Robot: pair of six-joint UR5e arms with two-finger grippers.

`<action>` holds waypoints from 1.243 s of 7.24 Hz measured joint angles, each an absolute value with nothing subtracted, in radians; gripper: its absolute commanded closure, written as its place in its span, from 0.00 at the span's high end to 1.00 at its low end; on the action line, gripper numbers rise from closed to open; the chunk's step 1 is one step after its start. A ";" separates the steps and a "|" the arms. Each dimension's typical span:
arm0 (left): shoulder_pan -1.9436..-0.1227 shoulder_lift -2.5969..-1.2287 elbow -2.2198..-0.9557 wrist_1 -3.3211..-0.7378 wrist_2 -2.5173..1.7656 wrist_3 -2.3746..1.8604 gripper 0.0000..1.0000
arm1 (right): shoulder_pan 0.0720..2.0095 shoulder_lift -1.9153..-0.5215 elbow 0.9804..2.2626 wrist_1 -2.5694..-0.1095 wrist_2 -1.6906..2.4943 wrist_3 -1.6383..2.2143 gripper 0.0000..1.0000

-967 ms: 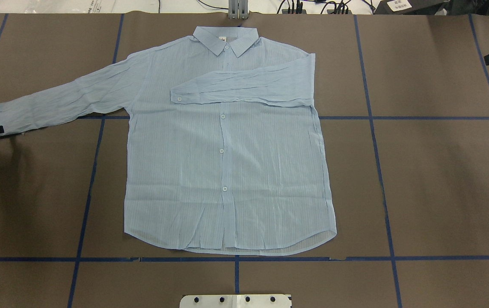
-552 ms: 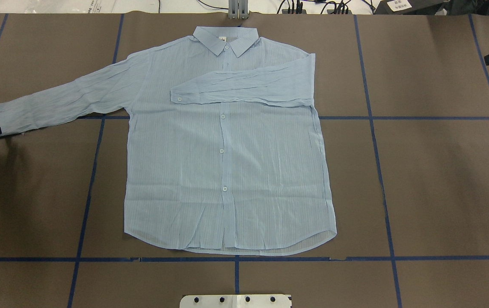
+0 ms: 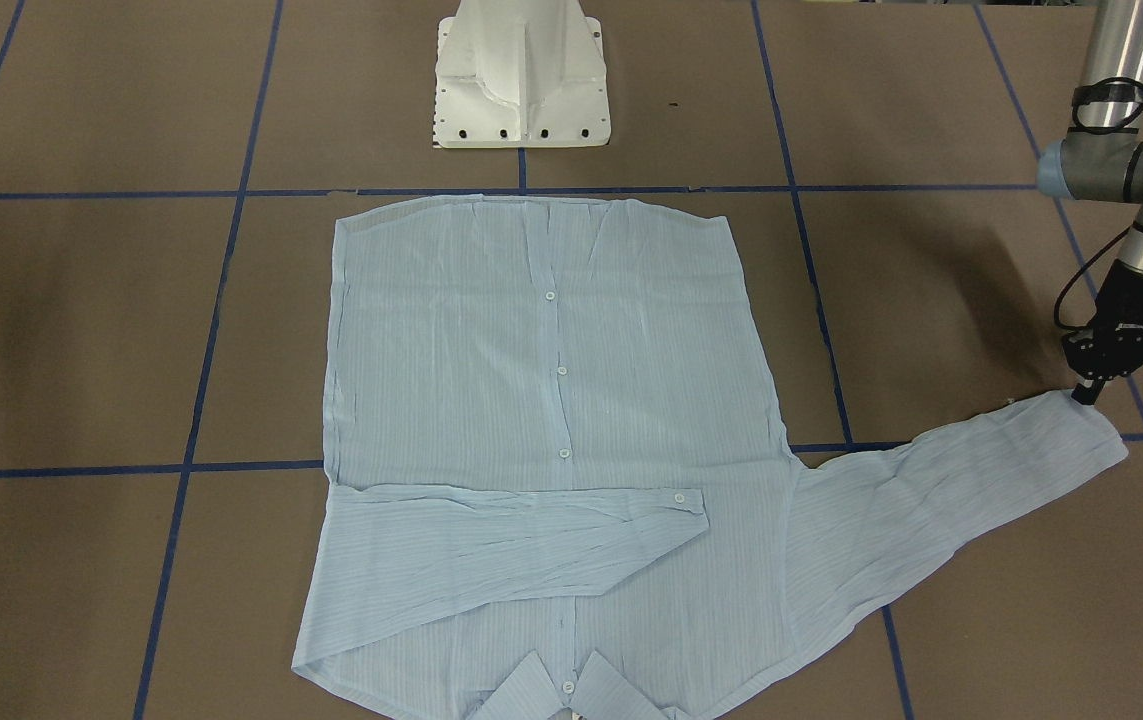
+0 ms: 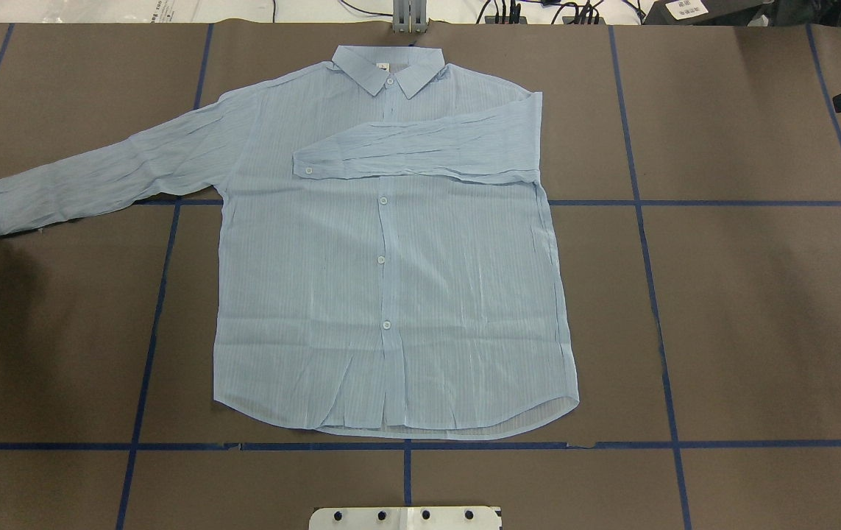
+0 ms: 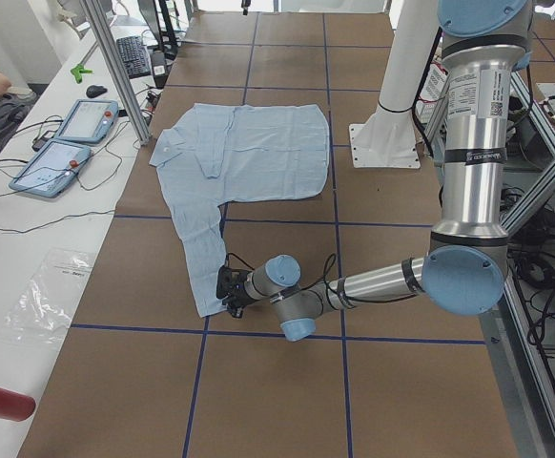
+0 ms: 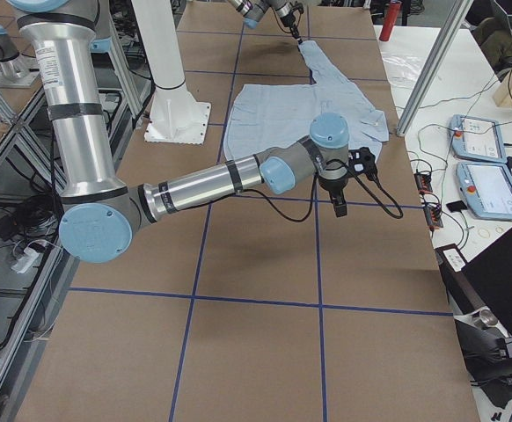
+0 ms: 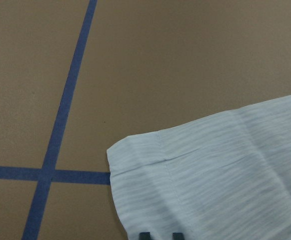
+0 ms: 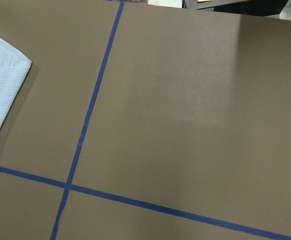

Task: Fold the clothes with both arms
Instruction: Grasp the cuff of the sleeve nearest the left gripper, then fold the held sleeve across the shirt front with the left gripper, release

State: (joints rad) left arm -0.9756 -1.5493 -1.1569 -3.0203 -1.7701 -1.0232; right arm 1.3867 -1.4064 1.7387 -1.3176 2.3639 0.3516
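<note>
We see the shirt (image 4: 391, 280) flat mid-frame, 1 sleeve (image 4: 420, 151) folded across its chest. At the front view's right edge, the left gripper (image 3: 1087, 392) meets the other cuff (image 7: 150, 160), its fingers close together. We cannot tell whether they pinch it. The right gripper (image 6: 340, 207) is open and empty.

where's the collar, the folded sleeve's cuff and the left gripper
collar (image 4: 420, 73), overhead view, on its right-hand flap
folded sleeve's cuff (image 4: 313, 160), overhead view, middle of the cuff
left gripper (image 3: 1087, 394), front-facing view, between its fingertips
</note>
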 measured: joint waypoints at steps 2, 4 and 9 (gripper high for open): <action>-0.976 -1.551 -1.174 -3.021 -1.779 -1.020 0.00 | 1.386 -1.405 1.738 -1.318 2.364 0.353 1.00; -0.979 -1.555 -1.239 -3.010 -1.857 -1.012 0.00 | 1.386 -1.405 1.740 -1.317 2.365 0.356 1.00; -0.989 -1.761 -1.359 -2.940 -1.945 -1.010 0.00 | 1.385 -1.403 1.747 -1.318 2.364 0.365 1.00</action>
